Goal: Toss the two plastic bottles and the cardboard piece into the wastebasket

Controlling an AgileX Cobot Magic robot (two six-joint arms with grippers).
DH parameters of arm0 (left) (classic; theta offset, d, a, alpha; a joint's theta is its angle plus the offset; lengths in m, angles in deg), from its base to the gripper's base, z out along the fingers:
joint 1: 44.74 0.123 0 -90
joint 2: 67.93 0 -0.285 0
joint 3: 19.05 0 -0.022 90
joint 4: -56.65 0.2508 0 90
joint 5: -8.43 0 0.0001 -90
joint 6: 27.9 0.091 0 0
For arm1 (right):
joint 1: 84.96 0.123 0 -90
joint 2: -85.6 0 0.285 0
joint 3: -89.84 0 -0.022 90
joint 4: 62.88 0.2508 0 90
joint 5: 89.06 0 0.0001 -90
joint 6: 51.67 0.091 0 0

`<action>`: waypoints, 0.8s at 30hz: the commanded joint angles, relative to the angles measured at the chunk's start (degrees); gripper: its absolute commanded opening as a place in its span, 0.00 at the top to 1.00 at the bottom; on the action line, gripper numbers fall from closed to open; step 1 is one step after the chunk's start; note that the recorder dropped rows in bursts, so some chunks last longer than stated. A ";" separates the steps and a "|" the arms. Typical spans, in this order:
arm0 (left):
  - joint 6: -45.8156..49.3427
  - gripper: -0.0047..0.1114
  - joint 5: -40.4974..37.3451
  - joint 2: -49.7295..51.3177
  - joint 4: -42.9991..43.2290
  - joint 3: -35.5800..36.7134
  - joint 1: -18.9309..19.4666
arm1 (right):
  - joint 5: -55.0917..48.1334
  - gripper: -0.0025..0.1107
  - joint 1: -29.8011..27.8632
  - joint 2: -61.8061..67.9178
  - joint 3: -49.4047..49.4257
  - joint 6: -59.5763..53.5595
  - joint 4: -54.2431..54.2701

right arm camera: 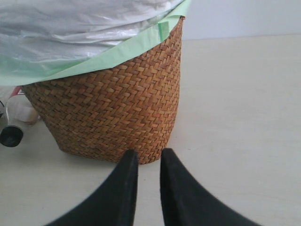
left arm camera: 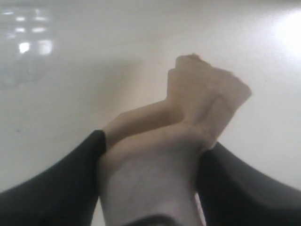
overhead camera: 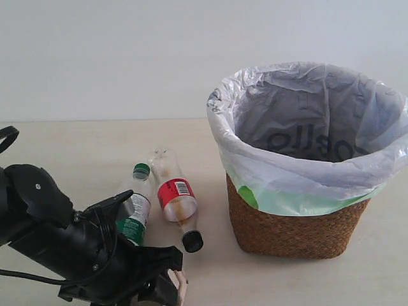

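My left gripper (overhead camera: 171, 287) is low at the table's front edge, shut on the beige cardboard piece (overhead camera: 181, 284). The left wrist view shows the cardboard piece (left arm camera: 188, 113) pinched between both black fingers (left arm camera: 70, 179). Just behind the arm, the two bottles lie side by side: the green-capped bottle (overhead camera: 136, 207) and the red-labelled bottle (overhead camera: 175, 196), whose black cap (overhead camera: 192, 241) points forward. The wicker wastebasket (overhead camera: 293, 226) with its white bag stands to the right. My right gripper (right arm camera: 148, 157) hovers close to the wastebasket's wall (right arm camera: 108, 108), fingers nearly together and empty; it is outside the exterior view.
The pale table (overhead camera: 76, 146) runs back to a white wall. In the right wrist view the black-capped bottle (right arm camera: 10, 134) peeks out beside the basket. The bag's green edge (right arm camera: 117, 52) hangs over the basket rim.
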 commanded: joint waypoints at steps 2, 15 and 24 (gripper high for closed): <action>4.40 0.91 -3.98 -1.60 -0.59 -0.31 -0.11 | 0.25 0.86 0.08 -0.35 -0.05 -0.36 -0.02; -17.58 0.91 -14.24 -24.99 29.75 1.02 6.48 | 0.25 0.86 0.08 -0.35 -0.05 -0.36 -0.02; -20.23 0.91 -26.90 -40.18 49.44 -2.31 24.78 | 0.35 0.86 0.08 -0.35 -0.05 -0.34 -0.02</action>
